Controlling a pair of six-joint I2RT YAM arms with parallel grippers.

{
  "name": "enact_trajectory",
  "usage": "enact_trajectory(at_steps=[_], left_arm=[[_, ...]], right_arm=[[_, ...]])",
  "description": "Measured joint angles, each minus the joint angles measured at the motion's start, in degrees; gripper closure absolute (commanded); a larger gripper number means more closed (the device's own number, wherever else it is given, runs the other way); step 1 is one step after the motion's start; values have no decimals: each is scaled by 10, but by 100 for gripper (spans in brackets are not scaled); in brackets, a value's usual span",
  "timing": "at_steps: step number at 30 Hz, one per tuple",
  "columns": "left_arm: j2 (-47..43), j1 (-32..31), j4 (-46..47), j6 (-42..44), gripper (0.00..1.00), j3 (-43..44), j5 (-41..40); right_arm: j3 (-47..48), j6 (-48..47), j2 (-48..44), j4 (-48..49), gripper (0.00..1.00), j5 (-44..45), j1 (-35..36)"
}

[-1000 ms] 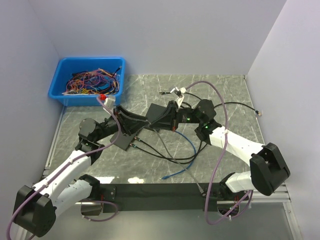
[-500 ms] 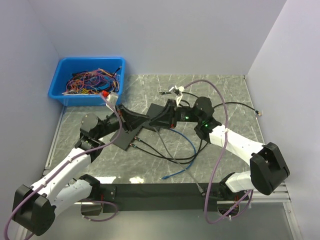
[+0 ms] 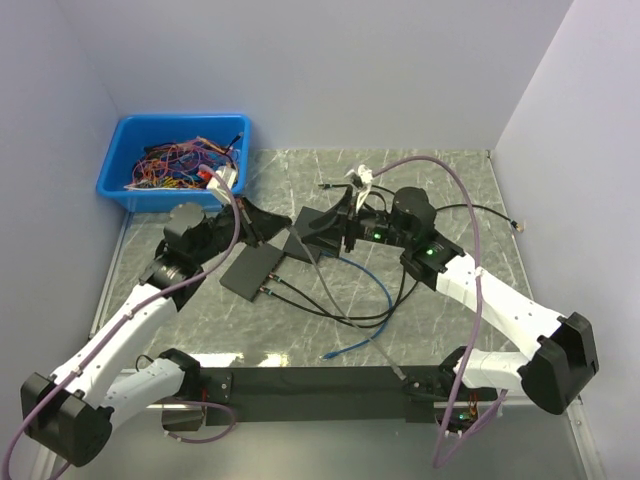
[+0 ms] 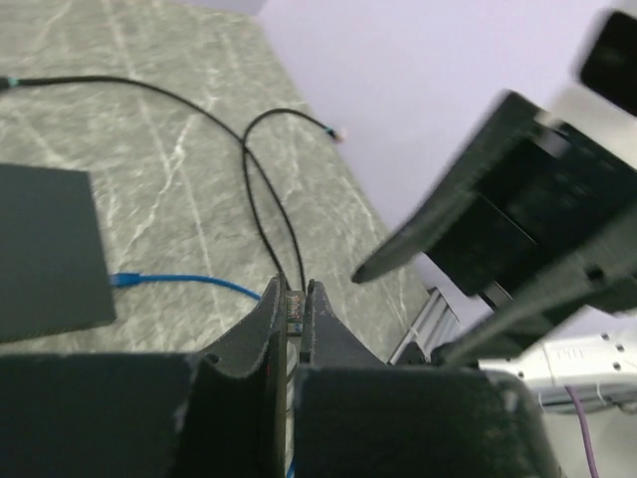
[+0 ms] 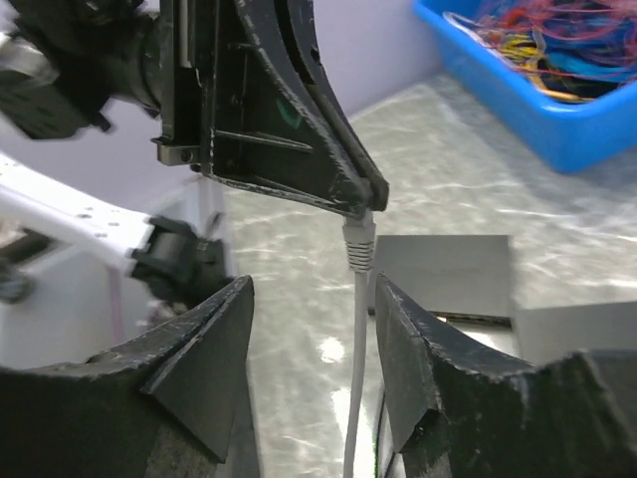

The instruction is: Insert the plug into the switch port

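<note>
- Starting nearest: a black rail [image 3: 310, 382] runs along the near edge of the table [image 3: 470, 200], with an arm base at each end.
- Loose leads lie on the marbled top just beyond it. A blue cable [image 4: 184, 283] lies in a loop, and black cables [image 3: 320, 308] run to the near edge of the switch [image 3: 250, 270].
- The switch is a flat dark box lying left of centre on the table.
- A grey cable [image 5: 355, 358] rises off the table and climbs to the plug [image 5: 358, 242].
- The plug is in the air, just beyond and to the right of the switch, and sits in no port. Its pale ridged boot hangs below the gripping tips with the cable end down.
- Left gripper [image 4: 296, 297]: jaws clenched on the plug. Only a sliver of it shows between them in the left wrist view.
- Right gripper [image 5: 314, 284]: jaws released and part open, facing the left gripper tip to tip. The grey cable shows through the gap, and neither finger touches it.
- Farthest: a blue bin [image 3: 108, 185] stands at the far left corner, holding tangled coloured wires [image 3: 180, 165].
</note>
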Motion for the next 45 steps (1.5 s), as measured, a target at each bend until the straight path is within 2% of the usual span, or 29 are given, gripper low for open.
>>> enact_trajectory(at_steps=[9,15,20,31,35,36,39,45], left_arm=[[41,0,-61,-24,99,18,-41],[48,1,-64,-32,99,18,-50],[48,0,-64,-34,100,18,-50],[49,0,-62,-38,99,18,-52],[48,0,-62,-38,100,18,-52],[48,0,-62,-38,100,18,-52],[48,0,-62,-38,100,18,-52],[48,0,-62,-38,99,18,-52]], right_arm=[[87,-111,48,-127,49,198,108],[104,-140,92,-158,57,293,130],[105,-150,106,-169,61,338,135],[105,-156,107,-171,88,353,143],[105,-155,107,-171,86,354,144],[105,-155,107,-171,78,354,144],[105,-153,107,-170,65,353,144],[105,-149,106,-166,66,354,144]])
